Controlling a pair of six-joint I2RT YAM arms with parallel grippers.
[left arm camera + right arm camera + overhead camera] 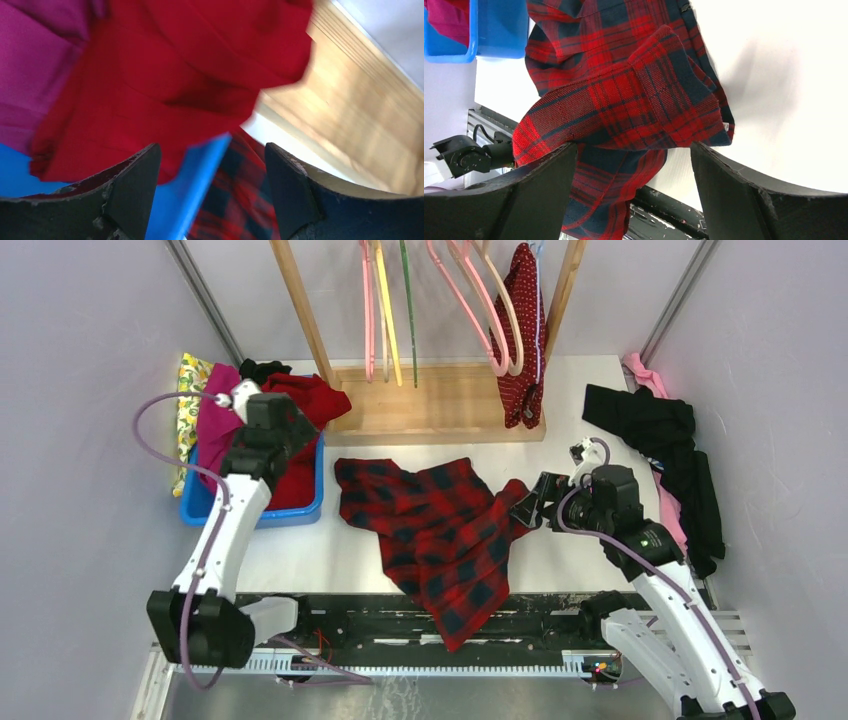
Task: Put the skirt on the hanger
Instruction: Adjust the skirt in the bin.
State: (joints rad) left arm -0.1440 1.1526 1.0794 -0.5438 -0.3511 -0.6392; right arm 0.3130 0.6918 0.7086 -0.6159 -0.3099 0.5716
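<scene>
The dark-red dotted skirt [522, 335] hangs at the right end of the wooden rack, with a thin pale hanger [540, 300] line running along its right edge. Neither gripper is near it. My left gripper [295, 435] hovers over the blue bin's right side; in the left wrist view its jaws [212, 150] stand open and hold nothing, above plain red cloth [165, 75] and the bin's rim [195, 180]. My right gripper [525, 505] is open at the right edge of the plaid garment [440, 530], whose folded edge [634, 105] lies just beyond the fingertips [634, 147].
The blue bin [300, 510] at the left holds red cloth [310, 395] and magenta cloth [215, 420]. Pink hangers [470, 300] and others hang from the rack above its wooden base [430, 410]. Black and pink clothes [660, 440] are piled at the right wall.
</scene>
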